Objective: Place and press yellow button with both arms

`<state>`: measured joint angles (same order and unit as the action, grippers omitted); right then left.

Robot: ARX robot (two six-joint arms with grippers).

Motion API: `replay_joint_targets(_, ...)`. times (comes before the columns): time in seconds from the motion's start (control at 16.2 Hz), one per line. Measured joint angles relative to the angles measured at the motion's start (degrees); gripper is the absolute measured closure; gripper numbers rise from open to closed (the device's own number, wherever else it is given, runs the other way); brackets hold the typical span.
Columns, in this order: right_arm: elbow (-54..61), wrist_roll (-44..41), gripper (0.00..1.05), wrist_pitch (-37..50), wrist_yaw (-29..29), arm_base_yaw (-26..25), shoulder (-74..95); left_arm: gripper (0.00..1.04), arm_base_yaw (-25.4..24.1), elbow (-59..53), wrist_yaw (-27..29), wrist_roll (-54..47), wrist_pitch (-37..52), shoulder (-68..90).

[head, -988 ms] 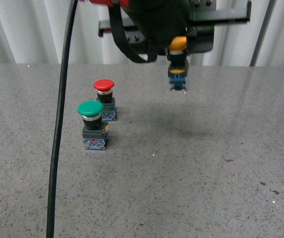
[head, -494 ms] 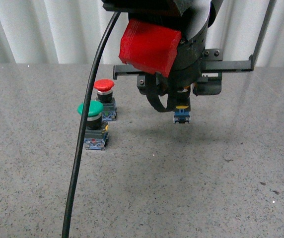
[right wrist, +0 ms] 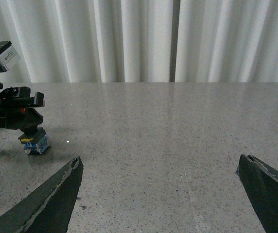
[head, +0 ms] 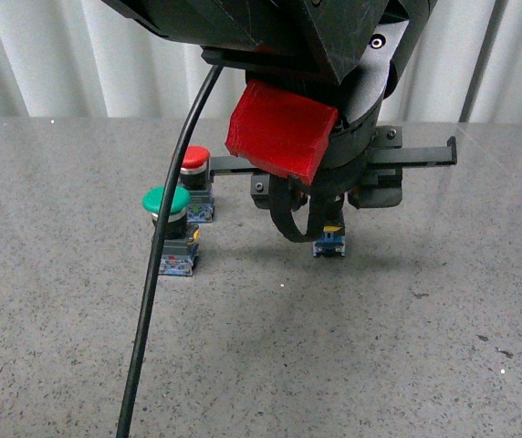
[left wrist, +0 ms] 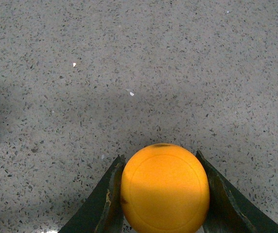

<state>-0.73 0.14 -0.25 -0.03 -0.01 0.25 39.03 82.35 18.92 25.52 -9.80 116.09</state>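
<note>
My left gripper (left wrist: 161, 194) is shut on the yellow button (left wrist: 165, 188), whose round cap fills the space between the two black fingers. In the front view the left arm hangs over the table's middle and only the button's blue base (head: 329, 243) shows below it, at or just above the tabletop. The right wrist view shows the same base (right wrist: 35, 144) under the left arm, far from my right gripper (right wrist: 159, 167), which stands wide open with nothing between its fingers. The right arm is out of the front view.
A green-capped button (head: 168, 203) and a red-capped button (head: 193, 157) stand upright on the grey speckled table (head: 407, 347), left of the held button. A black cable (head: 156, 274) hangs across the front view. White curtains (right wrist: 139, 39) close the far side.
The left arm has come down and toward the camera with the yellow button, lowering its base from well above the table to the tabletop level. The green and red buttons have not moved.
</note>
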Motion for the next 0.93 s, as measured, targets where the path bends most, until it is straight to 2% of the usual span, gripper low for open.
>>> replay_joint_targets(0.06,0.00,0.00,0.07,0.00,0.00,0.00,0.00,0.71,0.00,0.00,0.00,0.02,-0.02,0.00)
replay_joint_targets(0.25,0.00,0.00,0.07,0.00,0.00,0.00,0.00,0.42,0.00,0.00,-0.33,0.44,0.66,0.00)
replay_joint_targets(0.37,0.00,0.00,0.07,0.00,0.00,0.00,0.00,0.15,-0.44,0.02,-0.28,-0.57,2.54,-0.81)
replay_joint_targets(0.43,0.00,0.00,0.07,0.00,0.00,0.00,0.00,0.05,-0.92,-0.02,0.22,-2.27,4.26,-2.80)
replay_joint_targets(0.62,0.00,0.00,0.07,0.00,0.00,0.00,0.00,0.07,-3.67,-3.87,2.03,-9.64,11.91,-13.38)
replay_joint_targets(0.74,0.00,0.00,0.07,0.00,0.00,0.00,0.00,0.07,-5.97,-8.55,-0.15,-14.25,14.84,-22.10)
replay_joint_targets(0.8,0.00,0.00,0.07,0.00,0.00,0.00,0.00,0.07,-7.65,-13.55,0.24,-18.86,17.81,-28.65)
replay_joint_targets(0.93,0.00,0.00,0.07,0.00,0.00,0.00,0.00,0.07,-10.16,-21.81,-1.01,-24.02,17.99,-38.36)
